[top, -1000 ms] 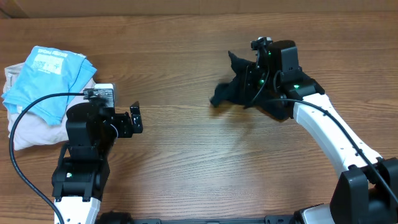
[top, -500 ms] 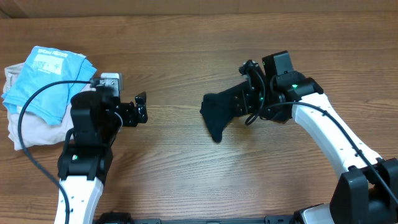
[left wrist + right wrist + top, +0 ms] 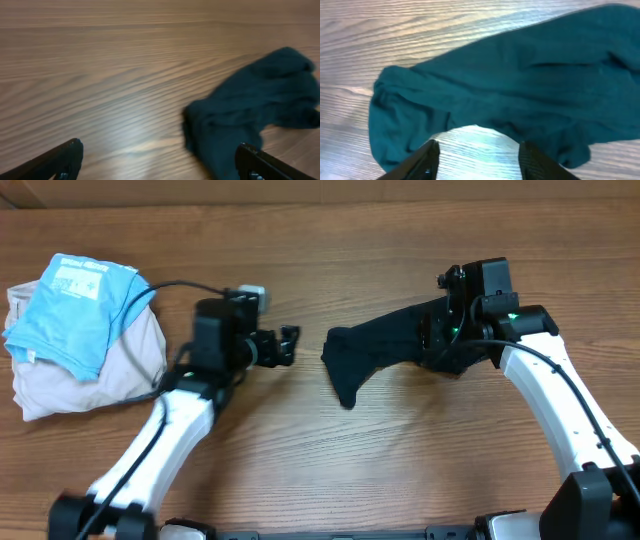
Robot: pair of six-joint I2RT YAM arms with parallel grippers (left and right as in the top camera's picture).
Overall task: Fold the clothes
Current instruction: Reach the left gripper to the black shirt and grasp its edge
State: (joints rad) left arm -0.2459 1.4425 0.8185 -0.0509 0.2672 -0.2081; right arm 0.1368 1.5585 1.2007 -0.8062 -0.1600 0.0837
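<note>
- Teal, almost black from overhead, the garment (image 3: 385,345) lies on the desk (image 3: 300,460) right of centre, stretched into a long crooked strip.
- Your right claw (image 3: 445,340) sits over the garment's right end. From overhead the arm hides the contact, so you cannot tell there whether it touches.
- From the right wrist, the right claw (image 3: 480,155) has its two fingers (image 3: 427,160) spread. Bare wood and the lower edge of the garment (image 3: 520,85) show between them, and nothing is pinched.
- Your left claw (image 3: 288,346) sits just left of the garment's left end, near it but apart, and points toward it.
- From the left wrist, which is a little blurred, the left claw (image 3: 160,160) is spread wide and empty. The garment (image 3: 250,120) lies ahead and to the right, its near edge close to the right-hand finger (image 3: 260,162).
- You can see that the fabric is soft and matte, with shallow wrinkles. The left end is a rounded lobe that hooks downward, and the right end is broader and rumpled.
- You are working on brown wood-grain with a dull sheen, which shows pale glare in both wrist views.
- At the far left a light blue cloth (image 3: 80,310) with a white printed patch lies on top of a beige cloth (image 3: 100,370), well apart from the garment.
</note>
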